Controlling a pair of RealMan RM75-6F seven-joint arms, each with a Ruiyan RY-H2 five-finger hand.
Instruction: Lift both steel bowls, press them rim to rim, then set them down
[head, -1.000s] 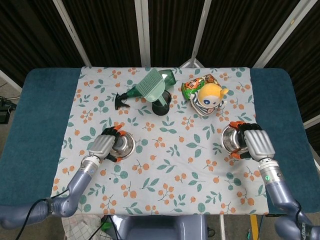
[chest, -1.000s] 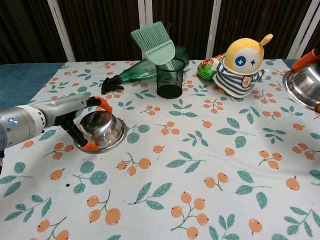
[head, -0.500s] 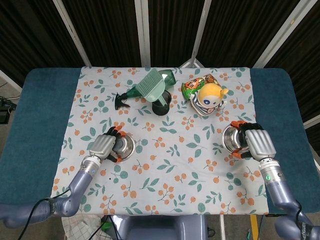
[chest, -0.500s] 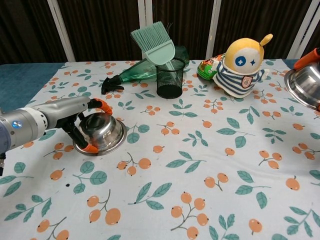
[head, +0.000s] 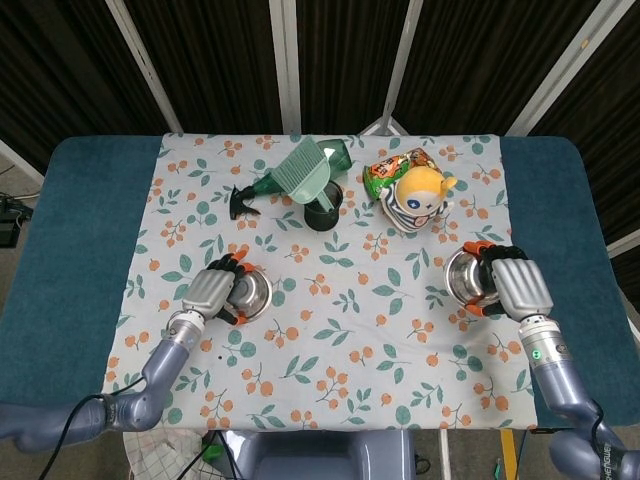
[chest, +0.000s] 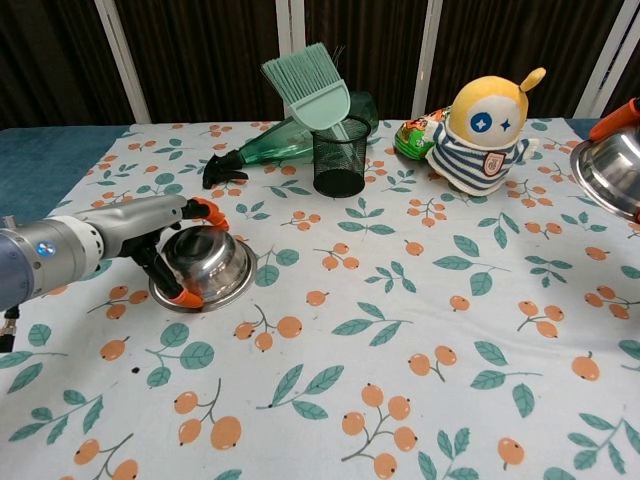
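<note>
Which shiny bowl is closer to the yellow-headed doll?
The steel bowl in the right hand, the right bowl, sits just below the doll. The left bowl lies across the table.

You're at a staged test bench, a lab or demo cell rather than a home. Dark pleated curtains (head: 210, 60) hang behind pale metal frame posts (head: 285, 65). A floral cloth (head: 340, 300) lies over a teal table (head: 70, 240), with loose cables (head: 12, 215) trailing on the floor beside it.
</note>
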